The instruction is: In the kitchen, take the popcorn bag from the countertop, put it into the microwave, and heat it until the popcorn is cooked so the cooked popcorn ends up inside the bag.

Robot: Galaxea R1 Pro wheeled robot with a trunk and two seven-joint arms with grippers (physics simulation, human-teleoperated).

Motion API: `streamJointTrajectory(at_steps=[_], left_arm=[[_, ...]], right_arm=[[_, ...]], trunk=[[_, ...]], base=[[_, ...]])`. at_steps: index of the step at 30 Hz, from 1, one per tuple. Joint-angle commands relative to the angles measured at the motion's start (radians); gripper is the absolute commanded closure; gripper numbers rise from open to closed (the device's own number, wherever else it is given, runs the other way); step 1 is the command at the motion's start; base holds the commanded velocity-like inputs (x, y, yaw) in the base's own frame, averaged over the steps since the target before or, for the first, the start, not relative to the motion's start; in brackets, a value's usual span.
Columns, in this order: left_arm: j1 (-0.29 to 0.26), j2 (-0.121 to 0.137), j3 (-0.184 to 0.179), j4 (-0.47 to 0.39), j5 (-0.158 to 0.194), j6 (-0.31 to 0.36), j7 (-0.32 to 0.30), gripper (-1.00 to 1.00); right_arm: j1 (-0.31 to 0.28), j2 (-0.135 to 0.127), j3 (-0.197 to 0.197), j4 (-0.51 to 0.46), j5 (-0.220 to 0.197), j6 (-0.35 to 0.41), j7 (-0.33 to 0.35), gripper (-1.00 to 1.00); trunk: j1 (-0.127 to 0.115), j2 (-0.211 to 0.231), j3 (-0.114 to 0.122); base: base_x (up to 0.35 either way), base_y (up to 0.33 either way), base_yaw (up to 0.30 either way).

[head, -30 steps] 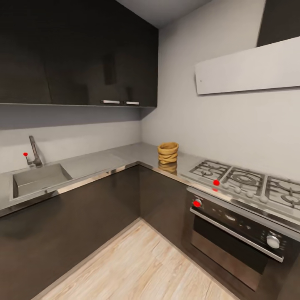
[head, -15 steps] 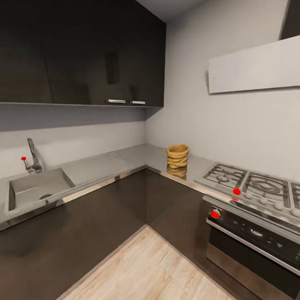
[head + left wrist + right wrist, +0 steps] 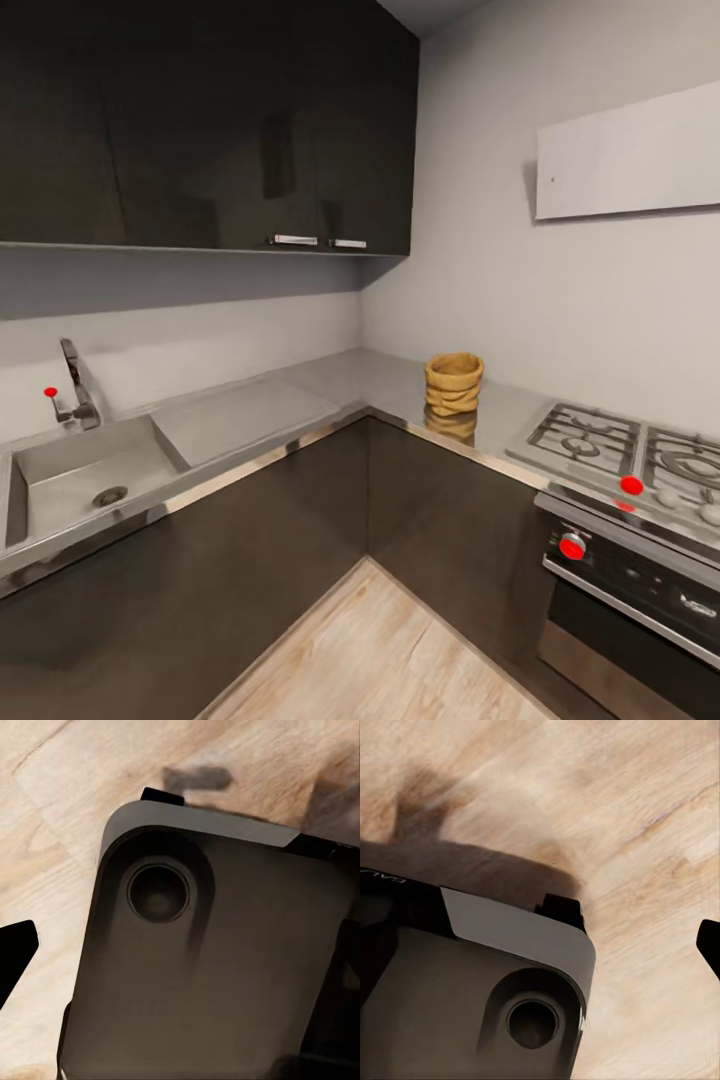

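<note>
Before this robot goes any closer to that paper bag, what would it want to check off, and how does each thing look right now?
1. Popcorn bag in sight, upright on the countertop: ok.
2. Bag standing apart from the gas hob: ok.
3. Wooden floor ahead free for driving: ok, as far as the head view reaches.
4. Microwave located: cannot tell.
5. Grippers ready to grasp: cannot tell; both wrist views look down at the robot's base over the floor.
</note>
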Motion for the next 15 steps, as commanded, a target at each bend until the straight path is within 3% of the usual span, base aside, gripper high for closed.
streamJointTrajectory(at_steps=[1,11,15], left_arm=[[0.0,0.0,0.001,-0.001,0.005,-0.001,0.0,-1.0],[0.0,0.0,0.001,-0.002,0.005,-0.001,0.0,-1.0],[0.0,0.0,0.002,-0.002,0.005,-0.002,0.0,-1.0]], right_arm=[[-0.001,-0.001,-0.008,0.002,0.007,0.0,0.002,-1.0],[-0.001,0.001,-0.008,0.002,0.005,0.001,0.003,-1.0],[-0.001,0.002,-0.009,0.002,0.004,0.001,0.002,-1.0]], trunk=[[0.001,-0.001,-0.002],[0.001,-0.001,-0.014],[0.001,-0.001,-0.019]], base=[[0.279,0.217,-0.014],[0.272,0.216,-0.14],[0.122,0.105,-0.168]])
